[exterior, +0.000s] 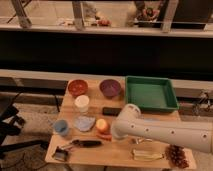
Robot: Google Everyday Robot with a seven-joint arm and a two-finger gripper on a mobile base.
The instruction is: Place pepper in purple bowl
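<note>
The slim red-orange pepper (104, 135) lies on the wooden table (115, 150), just in front of a round yellow-orange fruit (102, 125). Its right end is hidden by my arm. The dark purple bowl (110, 88) stands empty at the back middle of the table. My white arm (160, 132) reaches in from the right. My gripper (116, 134) is at the arm's left end, low over the table and right beside the pepper. It is mostly hidden by the rounded wrist.
A red-orange bowl (77, 87) stands left of the purple bowl and a green tray (150, 92) to its right. Also on the table are a white cup (81, 104), a blue cup (61, 127), a pale blue cloth (85, 123), a black block (111, 111), a dark-handled brush (82, 143), a yellow packet (147, 155) and grapes (177, 156).
</note>
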